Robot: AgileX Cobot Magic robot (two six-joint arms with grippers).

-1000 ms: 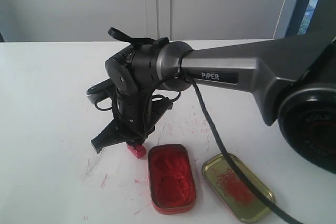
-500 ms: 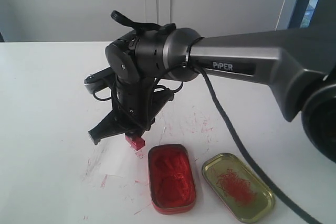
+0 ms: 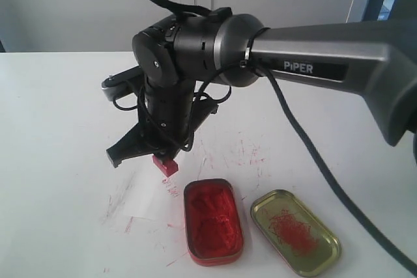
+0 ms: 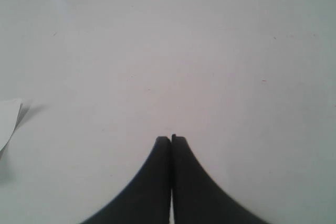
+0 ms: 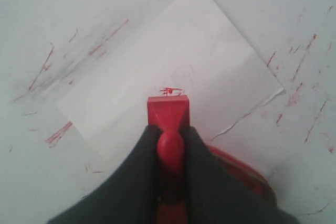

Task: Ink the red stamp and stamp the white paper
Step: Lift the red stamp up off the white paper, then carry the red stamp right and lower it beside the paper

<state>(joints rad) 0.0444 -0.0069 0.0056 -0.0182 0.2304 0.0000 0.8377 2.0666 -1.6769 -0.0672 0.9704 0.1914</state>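
Observation:
My right gripper (image 3: 164, 159) (image 5: 169, 129) is shut on the red stamp (image 3: 165, 165) (image 5: 168, 111), pinching its knob handle so the blocky base hangs in the air. Below it lies the white paper (image 3: 144, 194) (image 5: 168, 61), which carries a small red mark (image 5: 170, 91) just beyond the stamp's base. The red tin of ink paste (image 3: 213, 221) sits open beside the paper, to its right in the exterior view. My left gripper (image 4: 171, 138) is shut on nothing, over bare white table, outside the exterior view.
A gold tin lid (image 3: 295, 232) with red smears lies right of the ink tin. Red streaks (image 5: 47, 66) mark the white table (image 3: 52, 128) around the paper. A white paper corner (image 4: 8, 119) shows at the edge of the left wrist view.
My right gripper has risen with the red stamp, lifting it off the surface by the ink tin. The white paper now shows beneath it.

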